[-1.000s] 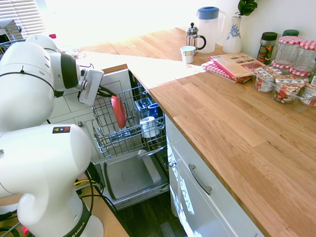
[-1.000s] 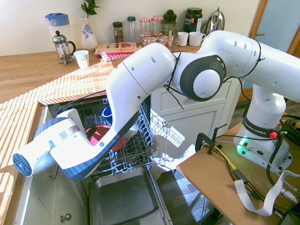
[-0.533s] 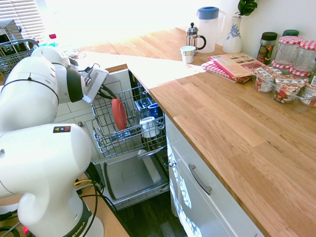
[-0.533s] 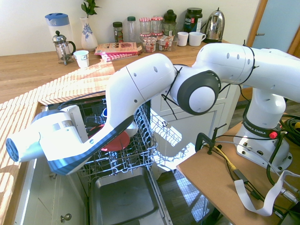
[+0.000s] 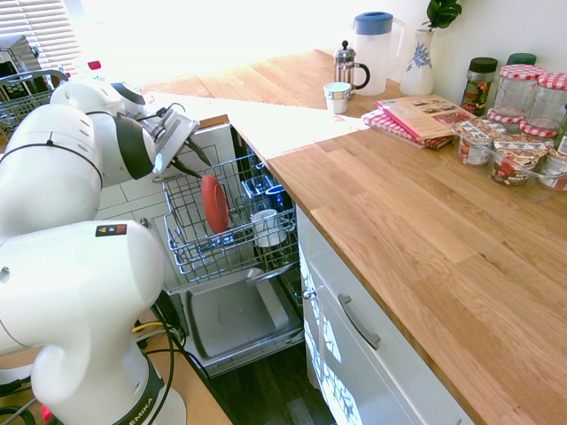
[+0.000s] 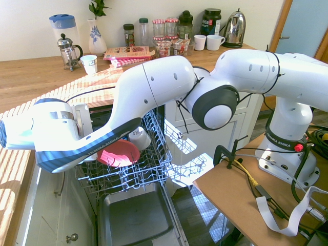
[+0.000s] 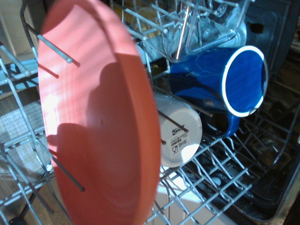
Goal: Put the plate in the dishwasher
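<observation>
Over the dishwasher rack [image 5: 190,232], the hand [image 5: 189,166] has its fingers spread, apparently to free the plate. The plate [image 5: 213,204] stands on edge in the rack, where tines likely prop it. Beside it, the white mug [image 5: 267,227] lies bottom outward, probably to drain.

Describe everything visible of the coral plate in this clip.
The plate is round and shallow, with a low raised rim, and plain coral-pink, apparently matte plastic. It stands on edge in the dishwasher's upper wire rack, slightly tilted, with rack prongs at its face. Sunlight and shadow cross it. A white mug sits just behind it. The open claw is clear of it.
</observation>
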Motion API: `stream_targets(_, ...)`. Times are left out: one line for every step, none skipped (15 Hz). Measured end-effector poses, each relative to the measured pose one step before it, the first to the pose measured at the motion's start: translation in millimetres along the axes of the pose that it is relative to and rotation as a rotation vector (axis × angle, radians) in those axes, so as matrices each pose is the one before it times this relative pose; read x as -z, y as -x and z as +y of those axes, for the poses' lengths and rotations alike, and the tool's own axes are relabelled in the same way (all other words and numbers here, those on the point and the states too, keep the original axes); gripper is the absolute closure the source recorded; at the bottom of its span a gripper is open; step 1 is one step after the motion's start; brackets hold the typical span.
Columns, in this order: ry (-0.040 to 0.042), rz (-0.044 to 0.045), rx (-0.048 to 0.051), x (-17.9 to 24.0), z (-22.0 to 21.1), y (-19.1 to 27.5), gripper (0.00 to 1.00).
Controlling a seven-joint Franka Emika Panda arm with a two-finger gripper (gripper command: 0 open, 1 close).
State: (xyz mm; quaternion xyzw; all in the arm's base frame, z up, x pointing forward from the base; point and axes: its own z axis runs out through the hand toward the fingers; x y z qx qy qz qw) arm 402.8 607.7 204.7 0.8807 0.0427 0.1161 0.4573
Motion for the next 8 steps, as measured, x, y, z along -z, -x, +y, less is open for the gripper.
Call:
stream_targets(-0.0037,-0.01369,-0.00124,1.34,6.06,-2.87,0.0)
stream_targets(-0.00619,-0.00792,-0.00531,0.7,4.63,-3.46,0.0)
stream_targets(-0.00358,-0.00509,-0.00811,0.33,5.3,-4.53,0.0)
stream_targets(-0.00315,-0.00486,-0.00901,0.84,9.14,-7.62,0.0)
stream_targets(-0.00813,-0.00869,-0.01064,2.04,15.26,-12.0,0.0)
stream_targets(-0.01351,-0.01927,-0.01133,1.95,22.01,-16.63,0.0)
stream_targets(-0.0177,-0.0264,-0.01098,2.35,26.78,-18.59,0.0)
stream_targets(-0.01836,-0.02821,-0.00996,1.98,29.82,-19.92,0.0)
